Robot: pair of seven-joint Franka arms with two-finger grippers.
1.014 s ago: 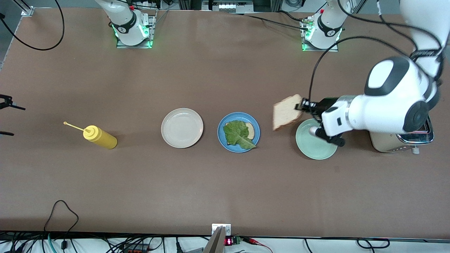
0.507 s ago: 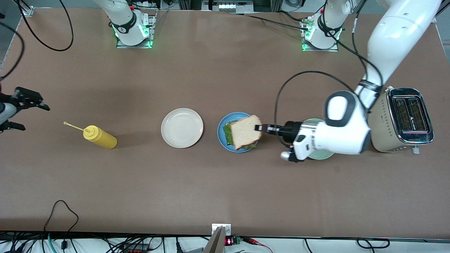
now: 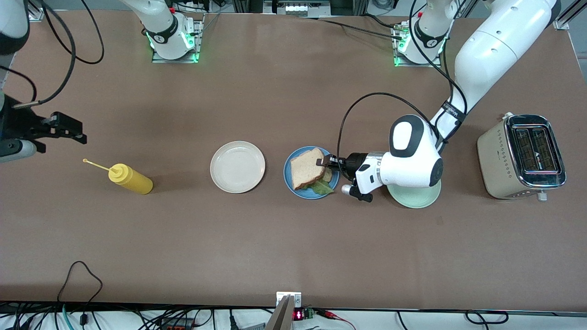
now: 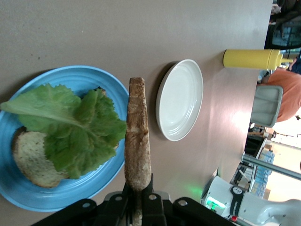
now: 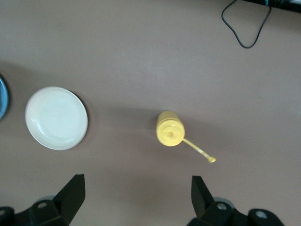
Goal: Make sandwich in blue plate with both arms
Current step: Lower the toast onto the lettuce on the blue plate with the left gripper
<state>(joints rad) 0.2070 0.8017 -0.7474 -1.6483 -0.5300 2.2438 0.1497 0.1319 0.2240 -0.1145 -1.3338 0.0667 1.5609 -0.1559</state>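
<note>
The blue plate (image 3: 291, 182) lies mid-table and holds a bread slice (image 4: 33, 157) with a crinkled green lettuce leaf (image 3: 322, 186) on it; the leaf also shows in the left wrist view (image 4: 70, 129). My left gripper (image 3: 324, 162) is shut on the edge of a second bread slice (image 3: 306, 167) and holds it over the lettuce. In the left wrist view this slice (image 4: 138, 139) shows edge-on between the jaws. My right gripper (image 3: 73, 130) is open and empty, up over the right arm's end of the table, above the yellow bottle (image 3: 130, 178).
A cream-white plate (image 3: 237, 166) lies beside the blue plate, toward the right arm's end. A mint-green plate (image 3: 414, 197) lies partly under the left arm. A toaster (image 3: 523, 155) stands at the left arm's end. The yellow squeeze bottle stands upright.
My left gripper carried the bread slice from over the green plate to over the blue plate and lowered it toward the lettuce. My right gripper came into view and moved toward the table's middle.
</note>
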